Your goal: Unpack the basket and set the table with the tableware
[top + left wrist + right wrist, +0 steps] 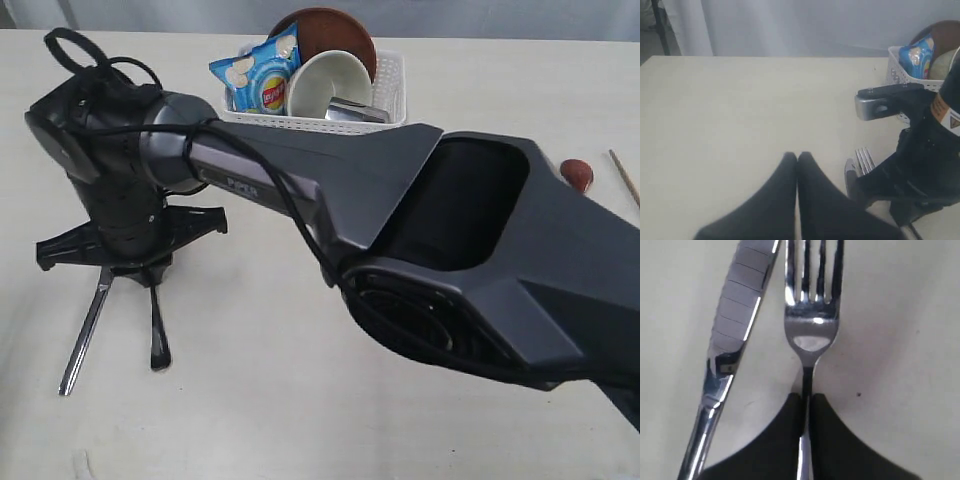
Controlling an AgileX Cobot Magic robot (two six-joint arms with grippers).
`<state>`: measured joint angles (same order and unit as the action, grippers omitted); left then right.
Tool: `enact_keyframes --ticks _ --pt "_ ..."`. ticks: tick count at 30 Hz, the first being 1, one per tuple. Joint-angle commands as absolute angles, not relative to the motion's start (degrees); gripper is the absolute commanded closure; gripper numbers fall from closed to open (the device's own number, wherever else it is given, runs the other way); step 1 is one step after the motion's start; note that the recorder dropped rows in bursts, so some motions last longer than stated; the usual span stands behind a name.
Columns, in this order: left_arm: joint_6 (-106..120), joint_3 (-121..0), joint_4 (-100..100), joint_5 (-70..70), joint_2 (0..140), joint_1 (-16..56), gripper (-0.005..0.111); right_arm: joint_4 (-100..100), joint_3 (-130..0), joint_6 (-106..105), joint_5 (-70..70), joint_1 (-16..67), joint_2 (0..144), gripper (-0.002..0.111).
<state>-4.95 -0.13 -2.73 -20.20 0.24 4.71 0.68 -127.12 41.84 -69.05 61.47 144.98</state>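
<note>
Pale, faintly grained table [300, 410] fills your exterior view. At the far middle stands the basket [393, 88], holding a reddish-brown plate [335, 28] propped on edge, a tipped pale bowl [328, 85], a steel cup [355, 110] lying on its side and a blue chips bag [260, 75]. Your right arm reaches across to the left side, where the right gripper [148, 272] sits over the fork [158, 335]. The knife [85, 335] lies just left of the fork. At the far right of the table are a dark red-brown spoon [576, 175] and a wooden chopstick [625, 178].

Your left wrist view shows the left gripper [797, 156] with its fingers pressed together and nothing between them, over bare table. The fork's tines show beside the other arm.

Your right wrist view shows the fingers clamped on the fork's narrow neck just below the tines. The knife lies beside it, apart and slightly angled.
</note>
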Motion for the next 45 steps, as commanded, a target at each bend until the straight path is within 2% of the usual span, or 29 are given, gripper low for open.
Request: enact_keyframes --ticks 1,8,24,26,27,30,33,37,40,43,45 --pt "-4.7 0.0 -3.2 -19.6 0.0 4.5 0.107 0.7 -126.8 48.7 -70.0 63.6 144.0 0.109" --pt "-4.7 0.0 -3.2 -19.6 0.0 4.5 0.107 1.4 -126.8 57.4 -70.0 64.1 144.0 0.109" --pt "-4.7 0.0 -3.2 -19.6 0.0 4.5 0.107 2.5 -127.2 54.5 -70.0 64.1 143.9 0.108" --pt "-4.7 0.0 -3.2 -19.6 0.0 4.5 0.107 2.5 -127.2 54.5 -70.0 64.1 143.6 0.103" --pt "-4.7 0.0 -3.2 -19.6 0.0 4.5 0.107 2.5 -127.2 54.5 -70.0 64.1 143.1 0.094" --pt "-4.7 0.0 -3.2 -19.6 0.0 4.5 0.107 2.5 -127.2 54.8 -70.0 64.1 142.3 0.077" --pt "-4.7 0.0 -3.2 -19.6 0.0 4.5 0.107 2.5 -127.2 54.5 -70.0 64.1 141.3 0.069" --pt "-4.7 0.0 -3.2 -19.6 0.0 4.5 0.107 5.0 -127.2 51.2 -70.0 64.1 139.2 0.074" --pt "-4.7 0.0 -3.2 -19.6 0.0 4.5 0.107 5.9 -127.2 48.6 -70.0 63.4 137.8 0.089" --pt "-4.7 0.0 -3.2 -19.6 0.0 4.5 0.107 5.9 -127.2 44.7 -70.0 62.0 136.2 0.108" --pt "-4.7 0.0 -3.2 -19.6 0.0 4.5 0.107 5.9 -127.2 41.7 -70.0 60.8 135.3 0.109"
